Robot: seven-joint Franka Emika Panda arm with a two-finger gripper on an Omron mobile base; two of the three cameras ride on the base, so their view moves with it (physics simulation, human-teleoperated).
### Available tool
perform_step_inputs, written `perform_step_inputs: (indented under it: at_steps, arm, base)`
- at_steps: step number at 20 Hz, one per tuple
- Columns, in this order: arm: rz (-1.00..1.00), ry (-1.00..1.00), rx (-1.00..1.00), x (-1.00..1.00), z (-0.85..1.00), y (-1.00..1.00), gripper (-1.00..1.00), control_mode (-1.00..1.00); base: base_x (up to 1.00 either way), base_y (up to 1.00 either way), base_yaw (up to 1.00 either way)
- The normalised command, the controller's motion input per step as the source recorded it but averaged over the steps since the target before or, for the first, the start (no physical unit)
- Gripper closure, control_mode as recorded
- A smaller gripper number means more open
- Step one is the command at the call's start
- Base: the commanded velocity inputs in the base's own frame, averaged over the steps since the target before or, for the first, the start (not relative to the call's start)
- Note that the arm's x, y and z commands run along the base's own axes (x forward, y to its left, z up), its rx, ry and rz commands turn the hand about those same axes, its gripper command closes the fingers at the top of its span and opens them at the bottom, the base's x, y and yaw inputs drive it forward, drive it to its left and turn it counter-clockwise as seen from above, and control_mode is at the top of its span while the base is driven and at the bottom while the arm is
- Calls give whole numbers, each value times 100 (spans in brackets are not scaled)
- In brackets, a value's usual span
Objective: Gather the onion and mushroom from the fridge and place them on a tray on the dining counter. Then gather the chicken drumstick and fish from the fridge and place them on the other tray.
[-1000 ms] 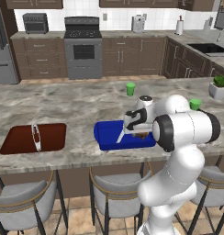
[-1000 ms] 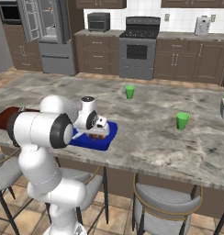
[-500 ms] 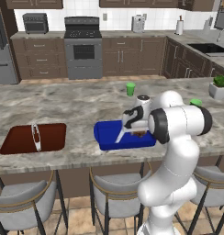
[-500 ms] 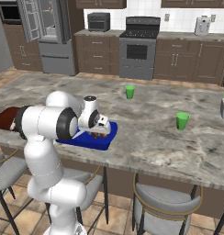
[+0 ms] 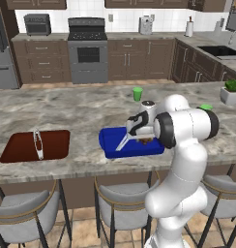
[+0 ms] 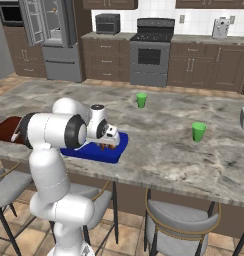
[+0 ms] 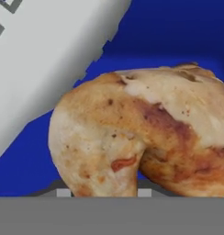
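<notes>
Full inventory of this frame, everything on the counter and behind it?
dining counter: 1, grey speckled, across the middle
blue tray: 1, bright blue, near counter edge, under the gripper
chicken drumstick: 1, golden-brown, on blue tray
pale slim object: 1, white-grey, slanted on blue tray, identity unclear
red-brown tray: 1, left on counter
tongs: 1, silvery, on red-brown tray
green cups: 2, on counter
potted plant: 1, counter's right end
stools: grey, below counter
fridge: 1, grey, back wall
stove: 1, grey, back wall
gripper: 1, dark, down at the drumstick
</notes>
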Motion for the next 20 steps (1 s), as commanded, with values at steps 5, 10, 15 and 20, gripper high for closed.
perform_step_inputs:
  at_steps: [5,10,15,20]
  arm:
    - [0,-9,0,-22,1,0,-100,-100]
    - [0,-10,0,-45,35,0,-100,-100]
    - [0,-7,0,-27,25,6,-100,-100]
    - [0,-11,0,13,-4,9,-100,-100]
  base:
    - [0,0,0]
    - [0,0,0]
    - [0,0,0]
    - [0,0,0]
